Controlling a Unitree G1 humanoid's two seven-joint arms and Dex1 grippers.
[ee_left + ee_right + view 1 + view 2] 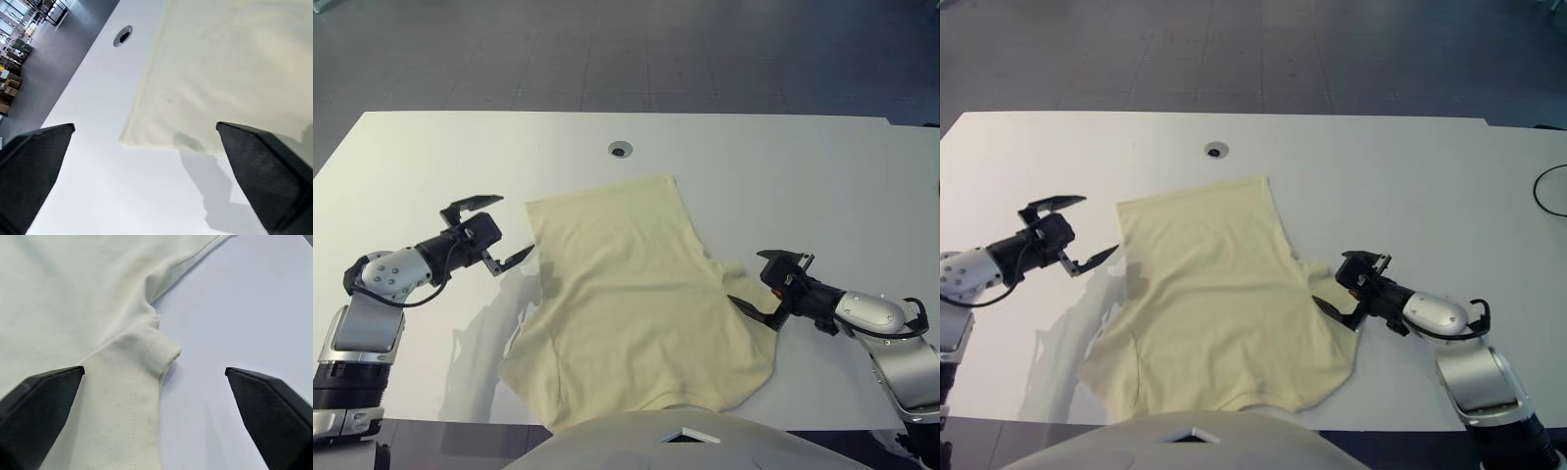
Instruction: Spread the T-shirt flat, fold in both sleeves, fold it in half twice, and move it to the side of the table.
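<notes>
A pale yellow T-shirt [626,294] lies spread on the white table [803,176], hem toward the far side, neck at the near edge. My left gripper [489,233] hovers open just left of the shirt's far left corner [128,139], not touching it. My right gripper [770,282] is open beside the shirt's right sleeve [142,367], which is bunched and partly folded between its fingers [39,406]. The left sleeve [524,367] lies flat near the front edge.
A small round hole [621,149] sits in the table beyond the shirt. Bare table surface stretches to the left, right and far side of the shirt. A dark floor lies beyond the far edge.
</notes>
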